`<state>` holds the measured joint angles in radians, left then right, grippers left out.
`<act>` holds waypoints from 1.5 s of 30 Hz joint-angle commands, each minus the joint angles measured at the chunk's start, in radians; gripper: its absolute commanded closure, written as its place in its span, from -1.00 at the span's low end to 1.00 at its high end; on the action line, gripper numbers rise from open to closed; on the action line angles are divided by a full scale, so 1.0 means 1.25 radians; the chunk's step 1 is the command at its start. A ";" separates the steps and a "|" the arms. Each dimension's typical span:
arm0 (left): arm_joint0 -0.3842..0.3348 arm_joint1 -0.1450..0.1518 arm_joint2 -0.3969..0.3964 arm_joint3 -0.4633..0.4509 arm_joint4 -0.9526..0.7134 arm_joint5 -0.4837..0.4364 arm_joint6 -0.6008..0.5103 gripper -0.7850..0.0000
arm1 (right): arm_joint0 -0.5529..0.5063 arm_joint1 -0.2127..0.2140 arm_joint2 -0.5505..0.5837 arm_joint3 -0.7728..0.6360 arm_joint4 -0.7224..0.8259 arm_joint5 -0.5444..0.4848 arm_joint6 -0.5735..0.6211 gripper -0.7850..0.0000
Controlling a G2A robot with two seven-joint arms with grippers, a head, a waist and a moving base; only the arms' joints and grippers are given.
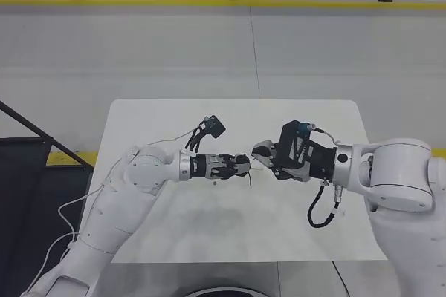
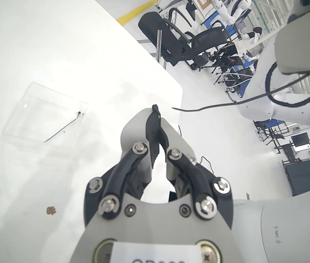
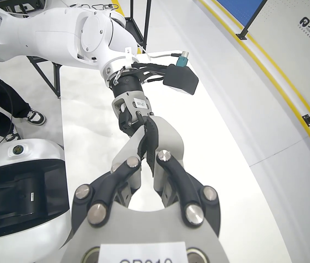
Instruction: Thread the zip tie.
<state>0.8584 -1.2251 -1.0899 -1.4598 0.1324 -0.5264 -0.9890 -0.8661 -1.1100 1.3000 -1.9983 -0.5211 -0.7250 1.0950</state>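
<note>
My two grippers meet above the middle of the white table (image 1: 171,230). The left gripper (image 1: 243,160) (image 2: 156,110) (image 3: 133,120) is shut, its black pads pressed together; a small black piece shows at their tips. The right gripper (image 1: 262,153) (image 3: 147,123) is shut too, its tips almost touching the left gripper's fingers. A thin black zip tie (image 2: 198,108) runs in from the right arm's side, and its free pointed end stops just beside the left fingertips. A short piece of another zip tie (image 1: 250,177) shows below the left gripper.
A clear shallow tray (image 2: 20,127) lies flat on the table with a second black zip tie (image 2: 61,129) across it. A small brown scrap (image 2: 51,210) sits nearer the table's edge. The right arm's black cable (image 1: 314,215) loops below its wrist.
</note>
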 commanded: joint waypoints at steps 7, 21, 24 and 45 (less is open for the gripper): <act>0.000 0.000 0.000 0.000 0.000 0.000 0.000 1.00 | 0.008 0.010 -0.014 0.004 0.002 0.001 -0.013 1.00; 0.000 0.000 0.000 0.000 0.000 0.000 0.000 1.00 | 0.024 0.022 -0.042 0.020 -0.019 0.028 -0.055 1.00; 0.000 0.000 0.000 0.000 0.000 0.000 0.000 1.00 | 0.027 0.025 -0.047 0.022 -0.019 0.031 -0.057 1.00; 0.000 0.000 0.000 0.000 0.000 0.000 0.000 1.00 | 0.041 0.042 -0.067 0.034 -0.029 0.047 -0.086 1.00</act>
<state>0.8584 -1.2251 -1.0900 -1.4598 0.1325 -0.5265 -0.9889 -0.8149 -1.0586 1.2167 -1.9550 -0.5578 -0.6666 0.9889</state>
